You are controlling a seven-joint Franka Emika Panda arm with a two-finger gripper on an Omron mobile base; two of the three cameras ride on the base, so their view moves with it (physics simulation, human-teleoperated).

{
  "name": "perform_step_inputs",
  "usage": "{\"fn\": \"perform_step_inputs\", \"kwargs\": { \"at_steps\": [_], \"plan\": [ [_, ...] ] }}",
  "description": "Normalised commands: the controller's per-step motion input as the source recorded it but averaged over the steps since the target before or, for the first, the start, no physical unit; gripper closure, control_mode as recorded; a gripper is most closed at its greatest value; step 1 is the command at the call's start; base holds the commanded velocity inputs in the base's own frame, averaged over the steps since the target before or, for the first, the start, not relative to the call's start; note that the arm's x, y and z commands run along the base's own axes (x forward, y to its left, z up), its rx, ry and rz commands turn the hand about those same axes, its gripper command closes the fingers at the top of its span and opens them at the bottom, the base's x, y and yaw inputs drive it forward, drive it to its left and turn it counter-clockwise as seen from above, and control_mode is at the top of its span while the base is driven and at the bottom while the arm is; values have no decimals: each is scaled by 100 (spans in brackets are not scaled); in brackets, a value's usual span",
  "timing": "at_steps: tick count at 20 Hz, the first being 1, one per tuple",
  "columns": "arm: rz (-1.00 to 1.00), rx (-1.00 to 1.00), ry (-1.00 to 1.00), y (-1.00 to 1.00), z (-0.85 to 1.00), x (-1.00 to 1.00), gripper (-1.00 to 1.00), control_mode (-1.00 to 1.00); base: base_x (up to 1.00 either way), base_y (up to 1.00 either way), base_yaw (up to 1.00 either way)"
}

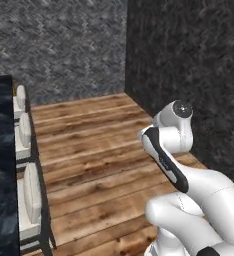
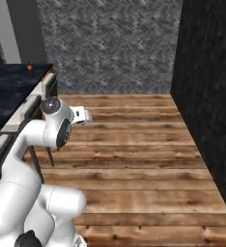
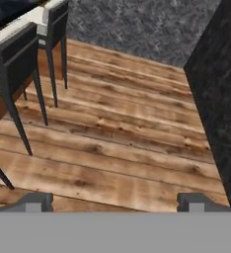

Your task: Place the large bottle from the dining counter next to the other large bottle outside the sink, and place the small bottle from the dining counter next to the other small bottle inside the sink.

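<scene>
You're parked beside the dining counter (image 2: 11,94) with the arm folded in close, so the job right now, as I read it, is getting into reach of a bottle. Square the base up to the counter's long edge before you unfold anything, and watch the stools (image 1: 28,197) tucked along that edge; swing the arm over them, not through them. The pincer (image 3: 115,201) is spread wide with nothing between its tips, pointing down at the plank floor (image 3: 117,133). Your target looks to be that small bottle (image 2: 30,68), a tiny amber shape at the far end of the counter, near its corner by the grey wall (image 2: 110,38); it's too small to confirm the label. It sits well apart from the pincer, up and off to your left.
</scene>
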Motion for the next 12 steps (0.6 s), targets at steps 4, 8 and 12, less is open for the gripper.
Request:
{"fn": "perform_step_inputs", "kwargs": {
  "at_steps": [4, 8, 12],
  "plan": [
    [0, 0, 0, 0, 0, 0, -100, 100, 100, -21, 45],
    [0, 0, 0, 0, 0, 0, -100, 100, 100, -39, 44],
    [0, 0, 0, 0, 0, 0, -100, 100, 100, -66, 41]
  ]
}}
